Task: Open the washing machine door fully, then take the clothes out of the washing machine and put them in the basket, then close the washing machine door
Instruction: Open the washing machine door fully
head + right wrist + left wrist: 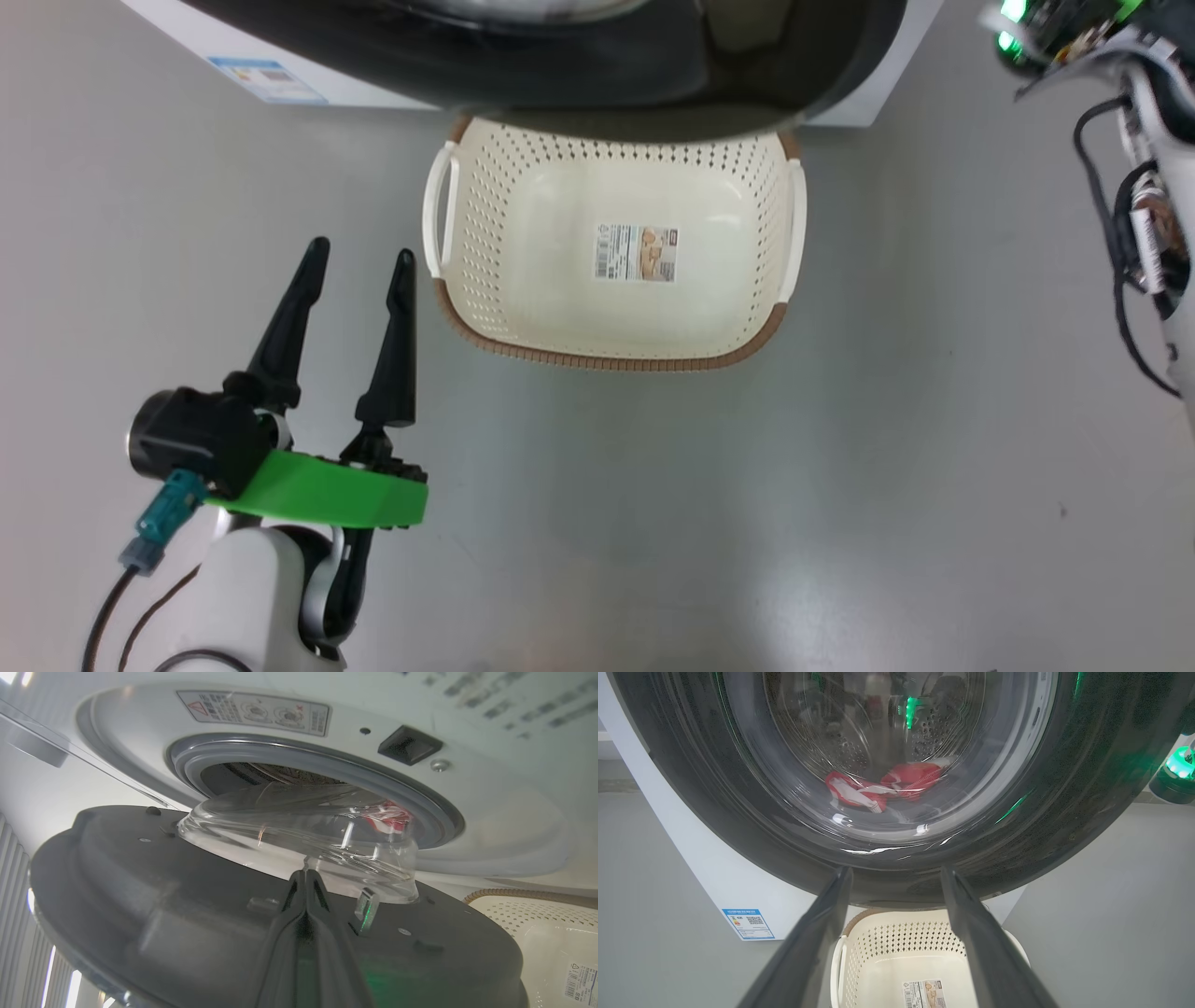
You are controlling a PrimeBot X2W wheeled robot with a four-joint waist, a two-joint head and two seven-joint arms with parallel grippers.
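The washing machine (pixel 864 98) is white, and its door (pixel 560 75) with the black rim stands partly open, overhanging the far end of the basket (pixel 607 359). The basket is cream with a brown rim and holds nothing. My left gripper (pixel 362 252) is open to the basket's left, holding nothing. In the left wrist view the open fingers (pixel 822 933) point at the door's outer face (pixel 1064 788), and the red clothes (pixel 910 777) show through the glass, in the drum. My right gripper (pixel 306 873) is shut, its tips at the door's inner side (pixel 140 896) beside the glass bowl (pixel 303 830).
Grey floor (pixel 653 523) spreads around the basket. A blue label (pixel 266 79) sits low on the washer's front. My right arm (pixel 1148 187), with cables and green lights, hangs at the right edge. The grey gasket (pixel 434 812) rings the drum opening behind the door.
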